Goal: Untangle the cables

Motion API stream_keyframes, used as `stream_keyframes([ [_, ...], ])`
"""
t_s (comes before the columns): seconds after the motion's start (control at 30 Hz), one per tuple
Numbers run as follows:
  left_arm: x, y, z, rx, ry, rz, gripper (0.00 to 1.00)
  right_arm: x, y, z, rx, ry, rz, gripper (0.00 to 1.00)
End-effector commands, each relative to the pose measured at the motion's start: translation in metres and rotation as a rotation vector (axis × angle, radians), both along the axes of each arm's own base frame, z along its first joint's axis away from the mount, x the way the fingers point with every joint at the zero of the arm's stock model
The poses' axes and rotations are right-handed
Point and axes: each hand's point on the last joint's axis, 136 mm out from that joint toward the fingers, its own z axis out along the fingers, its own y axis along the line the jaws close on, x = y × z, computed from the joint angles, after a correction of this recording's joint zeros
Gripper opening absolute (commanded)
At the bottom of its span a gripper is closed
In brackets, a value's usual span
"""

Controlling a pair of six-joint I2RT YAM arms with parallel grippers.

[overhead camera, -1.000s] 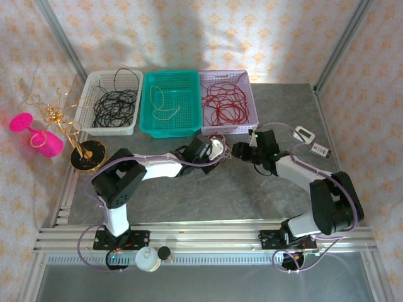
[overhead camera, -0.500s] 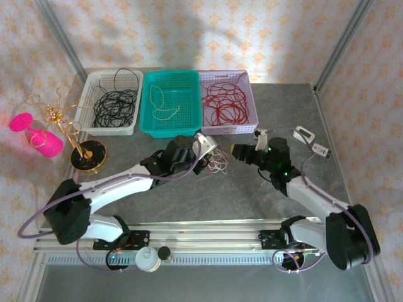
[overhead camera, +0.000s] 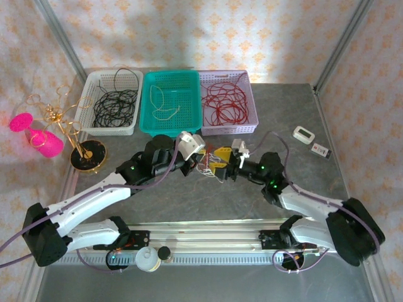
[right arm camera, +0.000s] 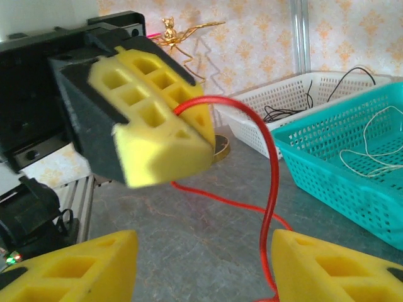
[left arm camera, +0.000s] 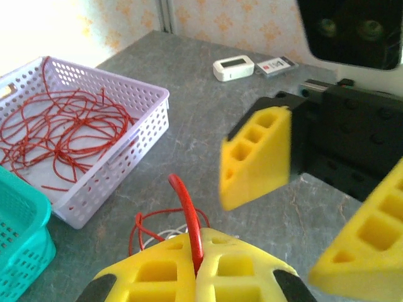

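The grey tabletop (overhead camera: 283,113) is carrying a white basket (overhead camera: 106,131), teal basket (overhead camera: 170,131) and lilac basket (overhead camera: 252,108) in a far row, a gold wire stand (overhead camera: 87,156), and cables (overhead camera: 207,169) at centre

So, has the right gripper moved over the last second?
Yes. The right gripper has shifted left and toward the near edge, away from the lilac basket and the white device.
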Motion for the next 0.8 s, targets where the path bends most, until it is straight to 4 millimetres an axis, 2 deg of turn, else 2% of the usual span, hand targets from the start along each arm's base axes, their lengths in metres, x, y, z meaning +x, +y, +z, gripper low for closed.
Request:
stream_keyframes([
  [0.0, -0.005, 0.001, 0.021, -0.008, -0.016, -0.028, 0.00, 0.040, -0.002, 0.036, 0.095, -0.087, -0.193, 0.57],
  [0.07, -0.005, 0.003, 0.025, -0.012, -0.019, -0.015, 0.00, 0.062, -0.009, 0.035, 0.135, -0.038, -0.296, 0.57],
  [0.17, -0.007, 0.004, 0.037, -0.035, -0.029, -0.017, 0.00, 0.074, 0.001, 0.027, 0.140, 0.001, -0.318, 0.55],
  [0.3, -0.013, 0.003, 0.058, -0.082, -0.042, -0.033, 0.00, 0.097, 0.003, 0.004, 0.126, 0.117, -0.414, 0.52],
  [0.4, -0.011, 0.009, 0.080, -0.120, -0.058, 0.014, 0.00, 0.110, -0.003, -0.020, 0.104, 0.191, -0.506, 0.48],
  [0.53, -0.012, 0.018, 0.114, -0.193, -0.090, 0.058, 0.00, 0.115, -0.004, -0.050, 0.052, 0.261, -0.541, 0.45],
  [0.77, -0.010, 0.030, 0.159, -0.259, -0.102, 0.128, 0.00, 0.114, -0.011, -0.080, -0.044, 0.324, -0.579, 0.44],
])
